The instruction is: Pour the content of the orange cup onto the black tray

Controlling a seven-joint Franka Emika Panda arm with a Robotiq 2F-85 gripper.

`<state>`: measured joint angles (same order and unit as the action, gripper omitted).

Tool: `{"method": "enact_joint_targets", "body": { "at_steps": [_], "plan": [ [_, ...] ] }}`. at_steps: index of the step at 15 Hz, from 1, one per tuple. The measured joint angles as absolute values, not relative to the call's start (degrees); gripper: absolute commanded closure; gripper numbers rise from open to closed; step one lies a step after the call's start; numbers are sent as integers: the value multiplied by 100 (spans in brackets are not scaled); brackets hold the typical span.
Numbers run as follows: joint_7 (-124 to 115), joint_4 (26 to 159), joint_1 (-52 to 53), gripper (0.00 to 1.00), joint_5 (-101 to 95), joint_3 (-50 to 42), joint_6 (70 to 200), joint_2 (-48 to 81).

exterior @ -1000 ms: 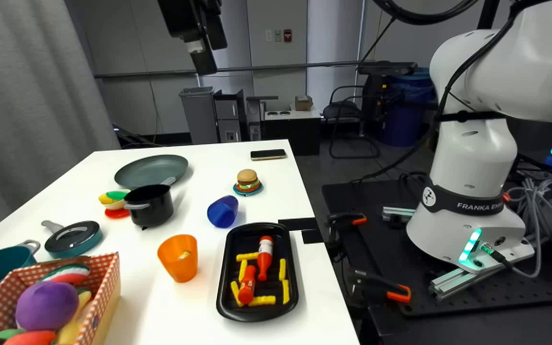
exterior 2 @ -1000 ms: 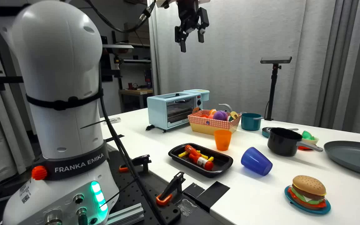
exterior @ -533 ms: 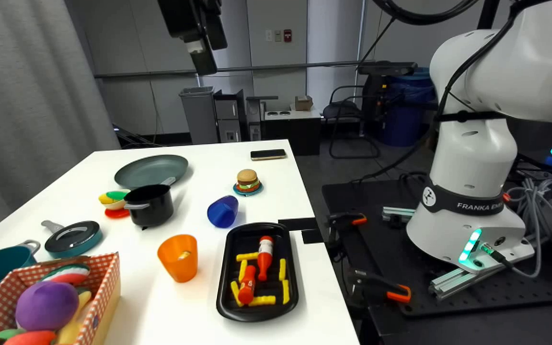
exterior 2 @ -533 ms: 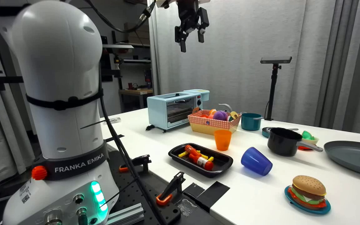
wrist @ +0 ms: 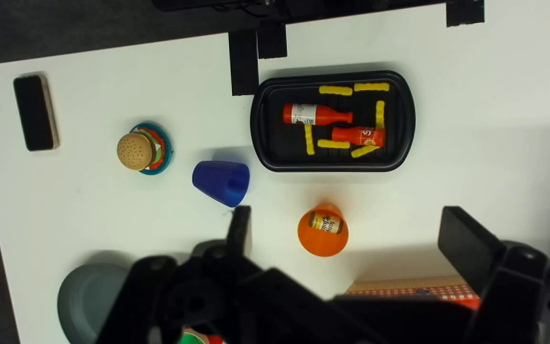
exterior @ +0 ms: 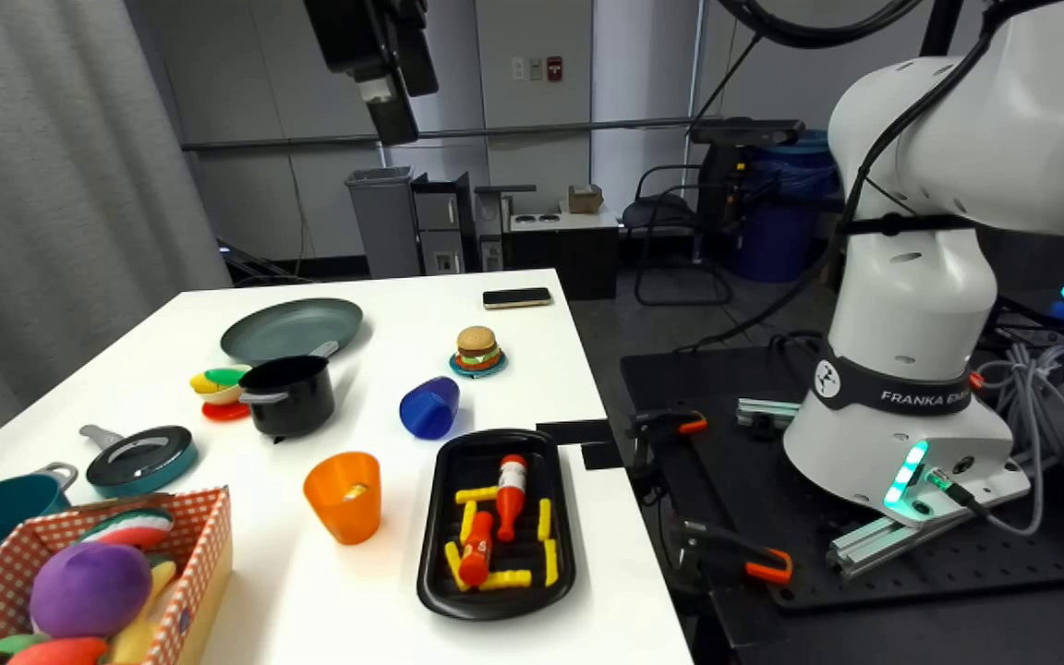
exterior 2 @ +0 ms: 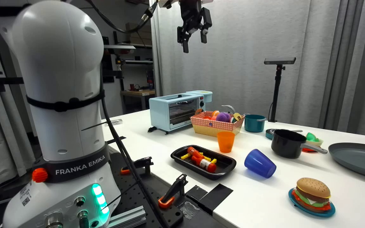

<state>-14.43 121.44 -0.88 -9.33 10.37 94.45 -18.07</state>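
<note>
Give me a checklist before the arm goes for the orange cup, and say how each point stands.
1. Tool open and empty: ok, jaws apart, nothing between.
2. Orange cup upright: ok.
3. Something inside to pour: ok, a small labelled item shows.
4. That item loose enough to slide out: cannot tell.
5. Blue cup clear of the orange cup: ok, lying apart on its side.
6. Black tray bare: not ok, it holds two red bottles and yellow sticks.

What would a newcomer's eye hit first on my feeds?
Probably the tapered orange plastic tumbler, upright on the white table, a small labelled item inside. Next, the red plastic toy bottles and short yellow sticks in the shallow black rectangular tray beside it. Then the tapered blue plastic cup lying on its side near both.
</note>
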Motion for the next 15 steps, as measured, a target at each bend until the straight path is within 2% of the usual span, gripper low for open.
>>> {"method": "enact_joint_targets", "body": {
  "at_steps": [15],
  "plan": [
    [-1443, 12174, -14, 0, -911, 1000, 9478, -1729]
  ]
}}
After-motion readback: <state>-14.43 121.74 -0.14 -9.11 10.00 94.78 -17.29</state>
